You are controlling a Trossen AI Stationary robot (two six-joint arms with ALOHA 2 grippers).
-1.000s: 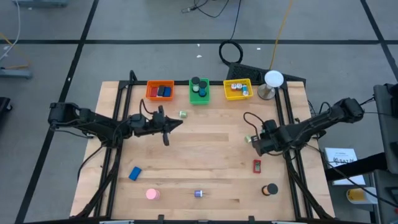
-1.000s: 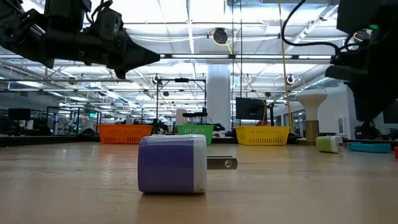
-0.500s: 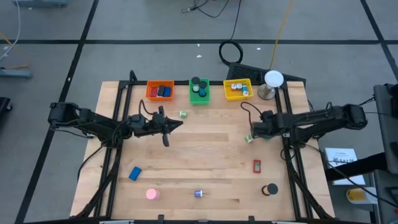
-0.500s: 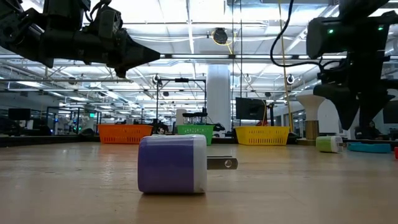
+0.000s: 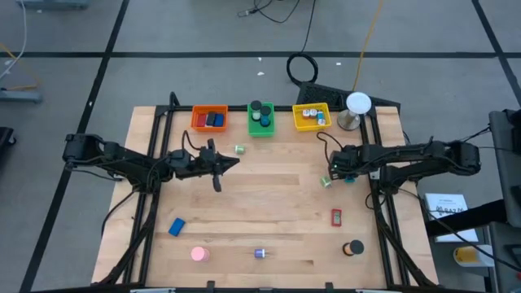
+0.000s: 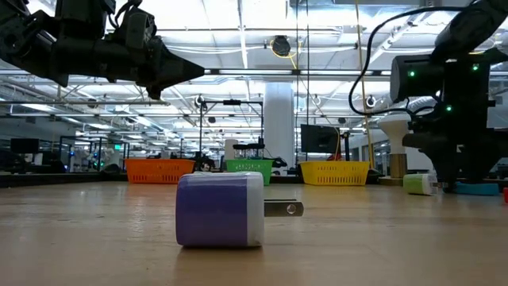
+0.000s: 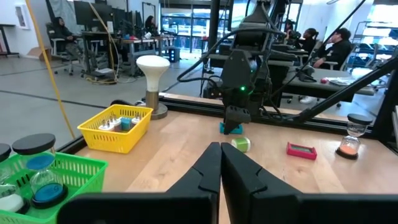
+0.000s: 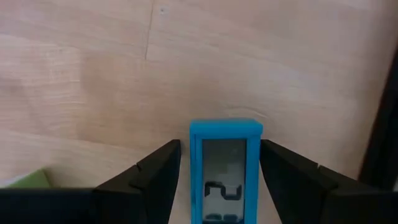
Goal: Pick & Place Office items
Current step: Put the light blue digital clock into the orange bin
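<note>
Fingers point(image 8: 158, 180) of the right gripper point(image 8: 219, 180) stand spread astride a blue timer point(image 8: 225, 171), seemingly light, rigid, best pinched across its flat sides.

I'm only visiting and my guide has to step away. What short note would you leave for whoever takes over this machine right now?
Right gripper: down at the table's right side, fingers open either side of a blue timer-like item, not yet closed.
Left gripper: fingers shut, empty, hovering mid-left.
Done: the orange bin, green bin and yellow bin each hold some pieces.
Left on the table: green roll, red piece, black round piece, purple plug, pink round piece, blue block, small green piece.
</note>
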